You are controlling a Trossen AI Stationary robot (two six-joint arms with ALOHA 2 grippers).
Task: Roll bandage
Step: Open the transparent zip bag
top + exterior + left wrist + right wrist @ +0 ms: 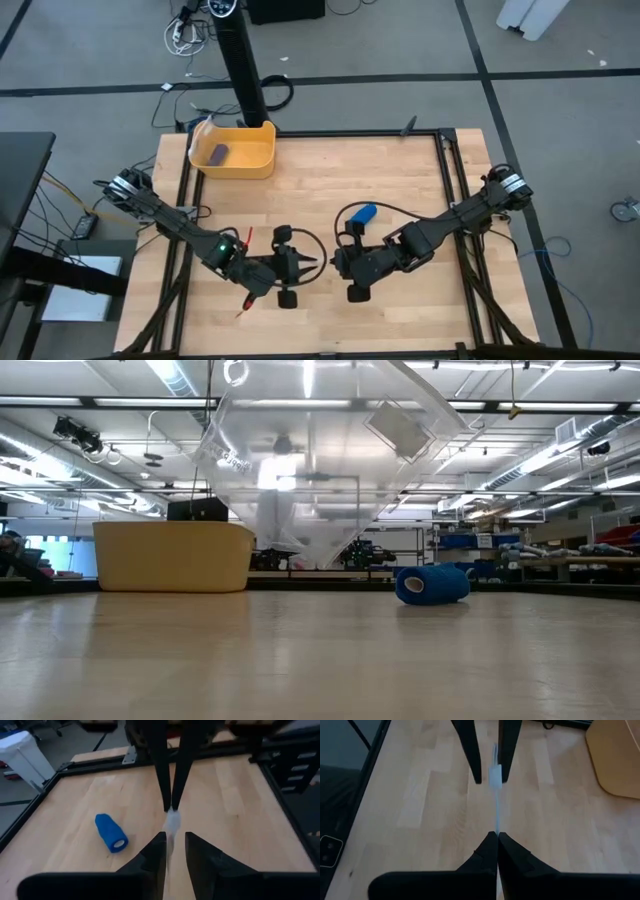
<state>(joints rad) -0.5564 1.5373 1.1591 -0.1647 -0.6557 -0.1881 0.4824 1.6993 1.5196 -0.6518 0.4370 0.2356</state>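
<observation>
Two tools meet mid-tabletop: my right tool (497, 836) is clenched on a clear plastic bag (320, 460), my left tool (174, 842) parted around its other edge. Rolling looks finished; bagging seems next, needing the mouth spread. The bandage (364, 213) lies rolled just beyond my right tool, untouched.

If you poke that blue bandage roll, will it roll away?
Probably yes. The bandage is wound into a round cylinder lying on its side on the smooth wooden table, with nothing beside it to stop it. It looks like soft fabric, so it is likely light and squashes a bit if pinched.
</observation>
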